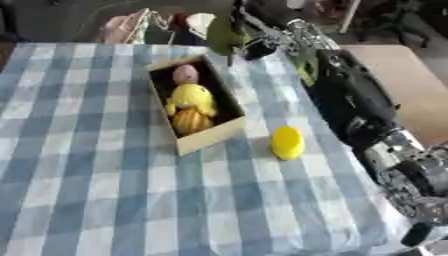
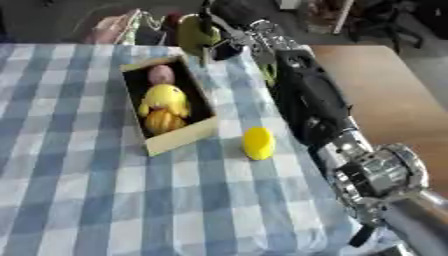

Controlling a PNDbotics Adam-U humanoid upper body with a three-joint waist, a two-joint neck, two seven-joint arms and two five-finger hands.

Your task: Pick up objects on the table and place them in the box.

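while the right robot hand [image 2: 210,37] seems curled round a green object [image 2: 191,34], a yellow object [image 1: 288,142] lies beside the box [image 1: 208,139].

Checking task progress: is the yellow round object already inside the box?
No, the yellow round object lies on the checked tablecloth right of the box.

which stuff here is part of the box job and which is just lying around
Part of the job:
box, with a pink thing, a yellow toy and an orange thing inside
yellow object on the cloth beside the box
green object at the right hand

Lying about:
checked tablecloth
wooden surface to the right
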